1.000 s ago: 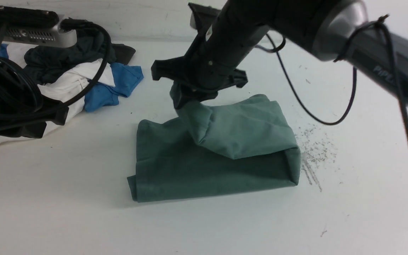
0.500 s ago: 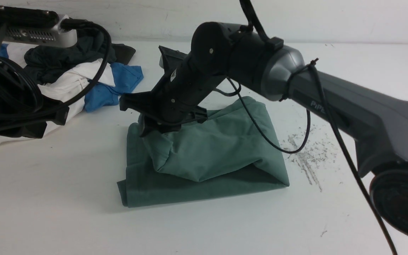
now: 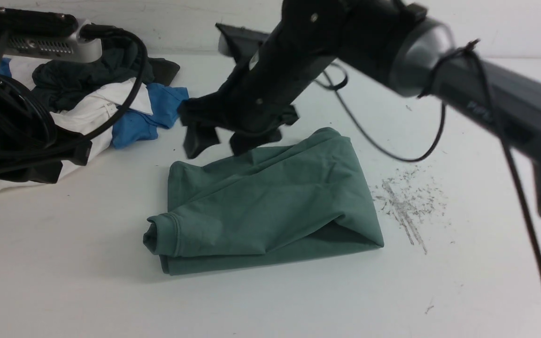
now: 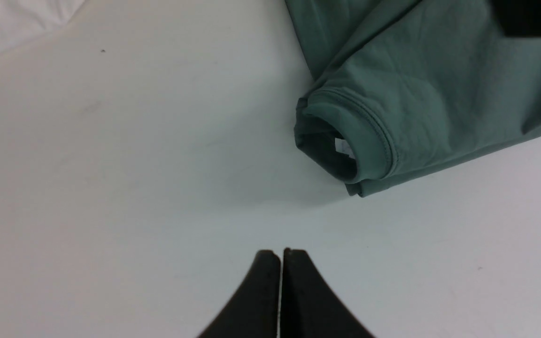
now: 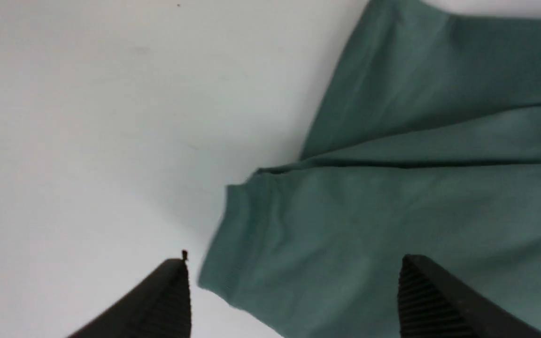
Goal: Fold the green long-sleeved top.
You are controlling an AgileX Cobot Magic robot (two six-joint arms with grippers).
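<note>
One green top point(image 3: 270, 206) lies beneath one open right hand point(image 3: 226, 143)

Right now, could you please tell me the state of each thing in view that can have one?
Top: partly folded on the table, collar end bunched and standing open, lower layers showing past the upper.
Left claw: shut, empty.
Right claw: open, empty, above the top.
Blue garment: crumpled, in the pile.
White cloth: crumpled, partly behind the left arm.
Dark garment: bunched, on the pile.
</note>
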